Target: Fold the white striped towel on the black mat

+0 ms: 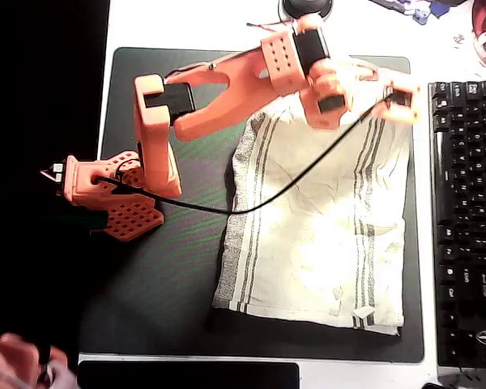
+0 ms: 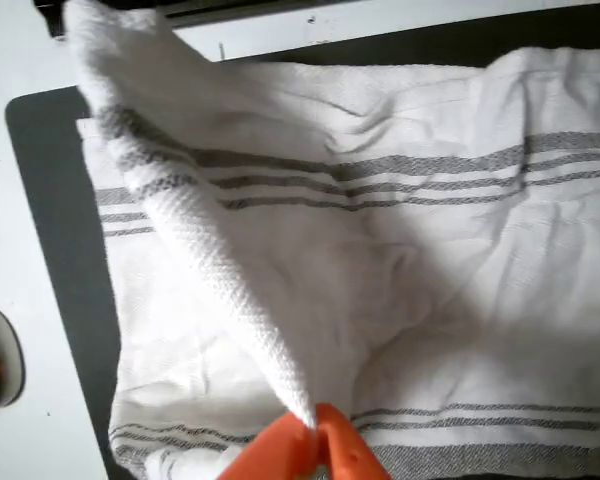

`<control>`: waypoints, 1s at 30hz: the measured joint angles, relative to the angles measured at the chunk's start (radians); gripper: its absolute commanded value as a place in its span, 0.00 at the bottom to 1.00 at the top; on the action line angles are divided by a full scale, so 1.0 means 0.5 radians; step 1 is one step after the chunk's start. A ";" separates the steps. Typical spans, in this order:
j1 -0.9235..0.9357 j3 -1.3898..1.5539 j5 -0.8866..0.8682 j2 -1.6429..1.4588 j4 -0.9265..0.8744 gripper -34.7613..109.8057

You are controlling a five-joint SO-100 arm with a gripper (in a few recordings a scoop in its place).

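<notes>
The end effector is clamped on a corner of the towel, lifting it into a raised ridge so the edge can be carried across for the fold. The towel lies on the mat, beside the keyboard

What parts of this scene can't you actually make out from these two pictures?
- Overhead view: the white striped towel's top edge, hidden under the orange arm.
- Overhead view: the gripper is blurred; its grip is unclear there.
- Wrist view: the gripper is cut off by the bottom edge.
- Wrist view: the black mat under the towel's raised fold is covered.
</notes>
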State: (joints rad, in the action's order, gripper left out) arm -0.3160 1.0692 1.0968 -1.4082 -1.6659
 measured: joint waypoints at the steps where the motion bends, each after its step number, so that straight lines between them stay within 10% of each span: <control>1: -0.028 0.000 -0.012 0.006 0.018 0.24; 30: -0.534 -0.015 -0.298 0.887 0.666 0.34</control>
State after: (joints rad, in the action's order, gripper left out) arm -0.5829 1.0615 0.9480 -0.9649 -1.3330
